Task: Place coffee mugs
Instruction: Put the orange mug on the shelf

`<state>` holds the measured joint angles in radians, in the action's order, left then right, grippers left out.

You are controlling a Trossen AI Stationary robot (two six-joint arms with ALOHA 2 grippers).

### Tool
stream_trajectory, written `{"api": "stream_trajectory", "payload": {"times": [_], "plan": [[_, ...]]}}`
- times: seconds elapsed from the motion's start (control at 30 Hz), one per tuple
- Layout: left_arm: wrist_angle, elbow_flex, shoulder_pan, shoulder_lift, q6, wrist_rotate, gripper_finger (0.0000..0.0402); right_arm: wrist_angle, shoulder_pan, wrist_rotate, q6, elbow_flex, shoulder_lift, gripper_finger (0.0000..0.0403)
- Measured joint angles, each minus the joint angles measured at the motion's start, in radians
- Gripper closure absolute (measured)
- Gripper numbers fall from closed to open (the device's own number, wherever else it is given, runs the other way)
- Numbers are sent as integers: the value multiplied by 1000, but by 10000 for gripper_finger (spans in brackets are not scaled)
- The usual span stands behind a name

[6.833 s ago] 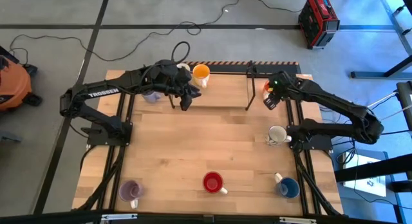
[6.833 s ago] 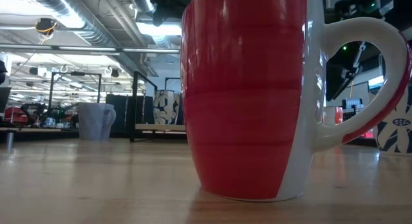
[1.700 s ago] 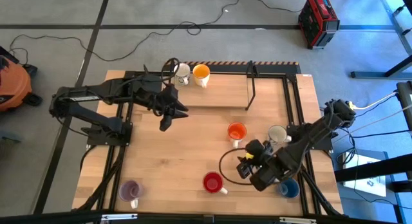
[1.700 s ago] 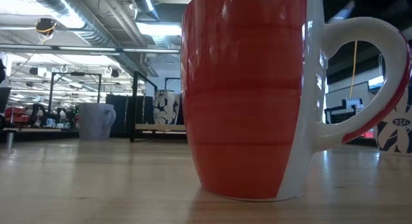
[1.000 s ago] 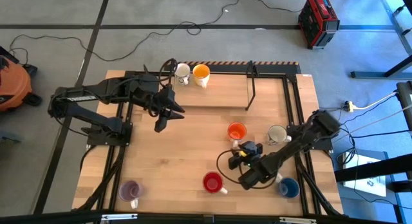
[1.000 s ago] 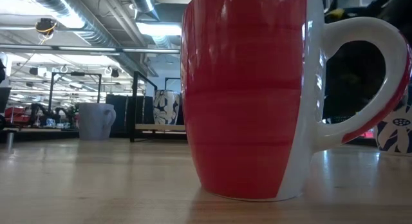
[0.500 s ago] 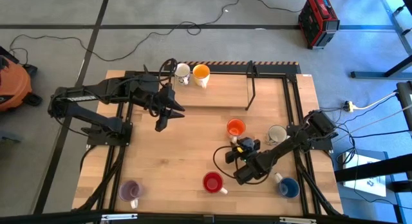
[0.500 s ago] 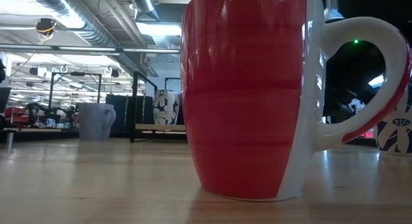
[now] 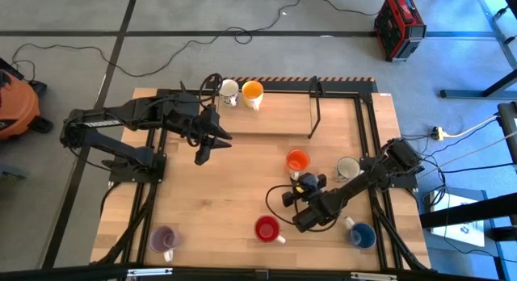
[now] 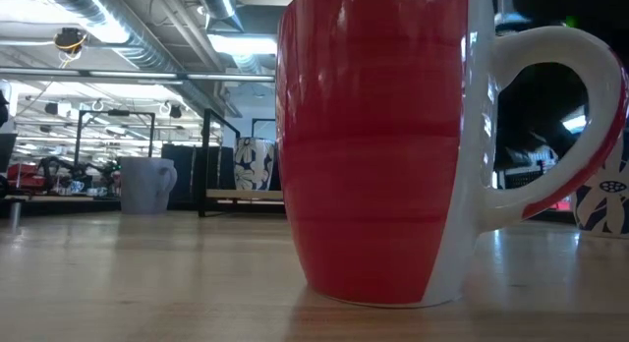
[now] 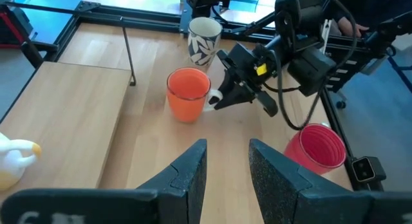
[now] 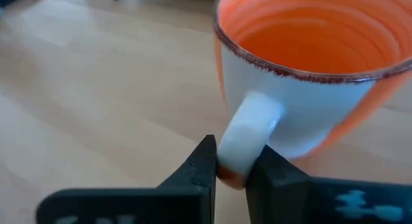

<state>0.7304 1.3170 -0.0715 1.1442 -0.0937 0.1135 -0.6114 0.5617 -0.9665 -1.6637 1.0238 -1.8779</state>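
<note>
Right gripper (image 12: 230,167), seen from its own wrist camera, has its two dark fingers pressed against either side of the white handle of the orange-red mug (image 12: 309,76), so the jaws are clamped on that handle. From above, the right gripper (image 9: 300,181) lies just below the orange-red mug (image 9: 297,161), right of the table's centre, with the right arm stretching back toward the table's right edge. Half a second ago the arm stood in almost the same place and the mug sat marginally higher and to the left; one second ago the gripper was lower on the table, short of the handle.

Left gripper (image 9: 203,155) hovers over the upper-left part of the wooden table (image 9: 218,208), its fingers (image 11: 185,174) standing apart with bare wood between them and nothing held. Its pose matches the frames from one second and half a second ago.

Other mugs are unchanged in position: the white mug (image 9: 229,90) and the yellow-orange mug (image 9: 253,92) side by side at the far edge, the cream mug (image 9: 348,168) near the right edge, the red mug (image 9: 266,229) at the near centre, the blue mug (image 9: 362,235) at the near right, and a pale purple mug (image 9: 163,240) at the near left. In the low view the red mug (image 10: 383,145) fills the foreground, as before.
</note>
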Motion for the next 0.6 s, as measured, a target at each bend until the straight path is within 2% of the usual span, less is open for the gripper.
{"api": "stream_trajectory", "payload": {"times": [0.33,0.47,0.6], "plan": [[29,1,0,-93,53,-2,292,-40,-30,13,273,199,45,378],[64,2,0,-152,78,-24,292,-65,-89,8,373,283,66,387],[114,1,0,-192,103,-51,292,-56,-176,60,531,354,72,387]]}}
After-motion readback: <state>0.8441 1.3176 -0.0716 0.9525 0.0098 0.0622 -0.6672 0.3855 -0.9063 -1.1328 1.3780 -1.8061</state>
